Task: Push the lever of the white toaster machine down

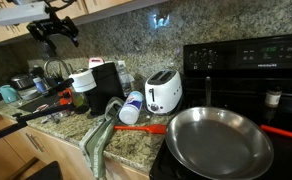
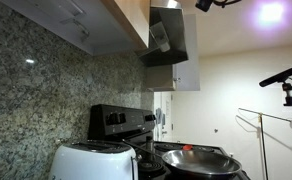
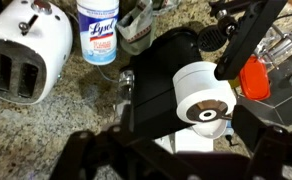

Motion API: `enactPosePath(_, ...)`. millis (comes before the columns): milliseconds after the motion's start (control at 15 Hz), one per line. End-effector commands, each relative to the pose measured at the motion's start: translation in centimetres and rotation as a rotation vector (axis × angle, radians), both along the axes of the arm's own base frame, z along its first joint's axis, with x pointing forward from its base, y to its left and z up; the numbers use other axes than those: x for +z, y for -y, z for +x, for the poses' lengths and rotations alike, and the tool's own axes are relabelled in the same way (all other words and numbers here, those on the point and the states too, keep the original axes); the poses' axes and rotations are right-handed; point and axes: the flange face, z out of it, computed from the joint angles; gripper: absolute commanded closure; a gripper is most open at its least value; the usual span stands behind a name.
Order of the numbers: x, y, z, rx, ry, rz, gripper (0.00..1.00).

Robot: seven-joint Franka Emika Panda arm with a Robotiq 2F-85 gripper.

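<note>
The white toaster (image 1: 164, 92) stands on the granite counter next to the stove. It also shows in an exterior view (image 2: 94, 162) and at the upper left of the wrist view (image 3: 24, 48). Its lever end (image 3: 31, 24) faces the top of the wrist view. My gripper (image 1: 54, 35) hangs high above the left part of the counter, well away from the toaster, open and empty. In the wrist view its dark fingers (image 3: 171, 145) spread above a black machine. It shows at the top edge of an exterior view (image 2: 214, 4).
A black machine with a white cylinder (image 3: 201, 95) stands under the gripper. A Lysol canister (image 1: 131, 108) lies beside the toaster. A large steel pan (image 1: 218, 140) sits on the black stove (image 1: 251, 65). A green cloth (image 1: 98, 140) and sink clutter lie to the left.
</note>
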Motion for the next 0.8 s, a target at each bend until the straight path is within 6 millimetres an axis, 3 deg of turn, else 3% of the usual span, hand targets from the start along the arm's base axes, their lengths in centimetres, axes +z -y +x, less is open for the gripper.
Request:
enactPosePath(0,-0.7,0.3,1.2,0.033,0.126,0.107,0.0)
enactPosePath(333,-3.3,0.9,3.5,0.023,0.175,0.102,0.0)
enactPosePath(733,-7.7,2.8,8.8,-0.071,0.059,0.032,0.0)
